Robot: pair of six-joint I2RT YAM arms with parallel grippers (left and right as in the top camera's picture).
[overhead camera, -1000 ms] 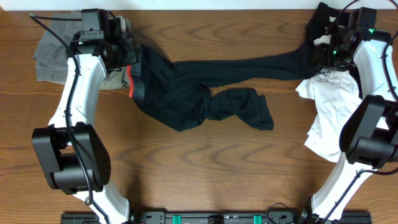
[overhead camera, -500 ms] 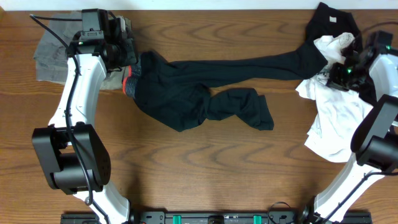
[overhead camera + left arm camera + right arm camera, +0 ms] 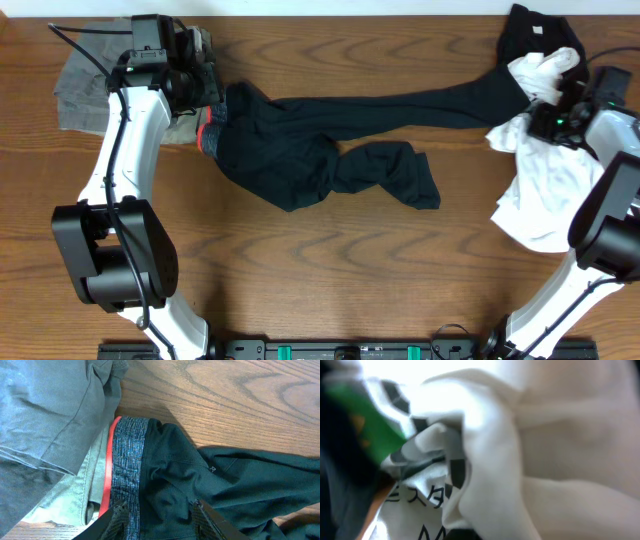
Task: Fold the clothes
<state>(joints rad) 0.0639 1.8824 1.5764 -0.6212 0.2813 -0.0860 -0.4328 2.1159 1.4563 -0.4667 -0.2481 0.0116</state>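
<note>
The black trousers (image 3: 300, 150) lie across the table, one leg (image 3: 420, 103) stretched to the right and the other crumpled (image 3: 390, 175). Their grey waistband (image 3: 127, 460) with its red-orange lining lies at the left, on the edge of a grey-green garment (image 3: 45, 410). My left gripper (image 3: 159, 506) hovers over the waist (image 3: 212, 130), jaws apart, with loose trouser fabric under the gap. My right gripper (image 3: 552, 118) is shut on a white printed T-shirt (image 3: 545, 190) at the right edge. That shirt (image 3: 545, 435) fills the right wrist view and hides the fingers.
A grey-green garment (image 3: 85, 85) lies at the far left under my left arm. A black garment (image 3: 530, 30) is bunched at the top right, partly under a fold of the white shirt. The arm bases stand along the front edge.
My right gripper shut and moved right and down from the trouser leg's end, dragging the white shirt with it. The left jaws widened and the waistband dropped back off them.
</note>
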